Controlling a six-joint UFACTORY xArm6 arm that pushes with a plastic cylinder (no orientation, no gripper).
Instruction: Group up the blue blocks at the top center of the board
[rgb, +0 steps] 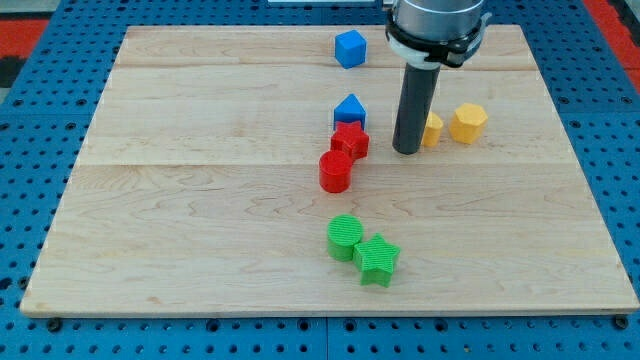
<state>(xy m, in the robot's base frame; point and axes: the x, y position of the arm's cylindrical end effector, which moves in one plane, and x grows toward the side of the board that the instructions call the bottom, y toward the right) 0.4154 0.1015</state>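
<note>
A blue cube (350, 48) sits near the view's top centre of the wooden board (200, 200). A second blue block (349, 109), with a pointed top, lies lower down, touching a red star block (350, 139) just below it. My tip (406, 150) rests on the board to the right of that blue block and the red star, apart from both by a small gap. The rod stands right against a yellow block (432, 129) and partly hides it.
A red cylinder (335, 171) lies below-left of the red star. A yellow hexagonal block (468, 122) sits right of the rod. A green cylinder (345, 237) and a green star block (377, 259) touch near the view's bottom centre.
</note>
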